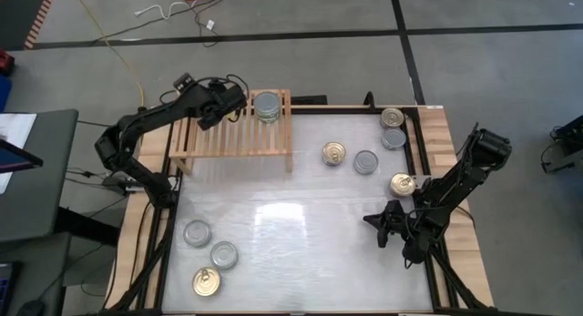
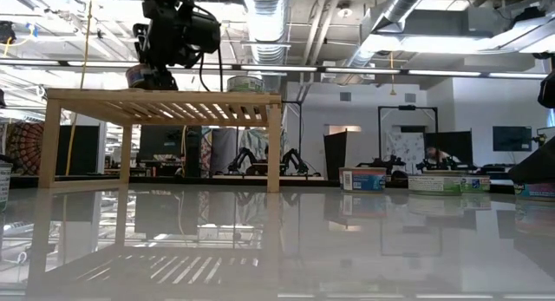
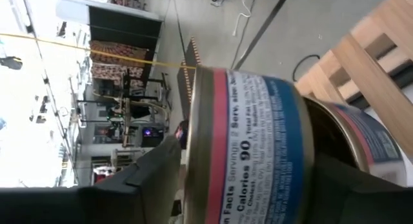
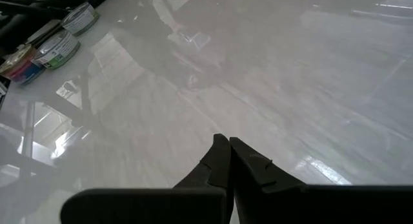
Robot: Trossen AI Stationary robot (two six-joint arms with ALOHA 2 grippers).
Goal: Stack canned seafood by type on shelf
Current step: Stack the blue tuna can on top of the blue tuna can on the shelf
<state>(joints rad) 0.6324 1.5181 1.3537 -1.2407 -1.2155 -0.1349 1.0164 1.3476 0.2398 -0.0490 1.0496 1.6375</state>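
Tin (image 3: 258, 153) between left hand (image 1: 221, 107) (over shelf (image 1: 228, 138))

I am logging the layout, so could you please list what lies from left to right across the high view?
Left arm's base → three cans → shelf → gold-topped can → silver-topped can → right gripper.

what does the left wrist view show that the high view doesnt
Only the left wrist view: the printed label of the can between the left gripper's fingers, reading calories 90, with a second can behind it. Only the high view: loose cans on the white table, a silver-topped can on the shelf, the right gripper shut. Both: the wooden shelf.
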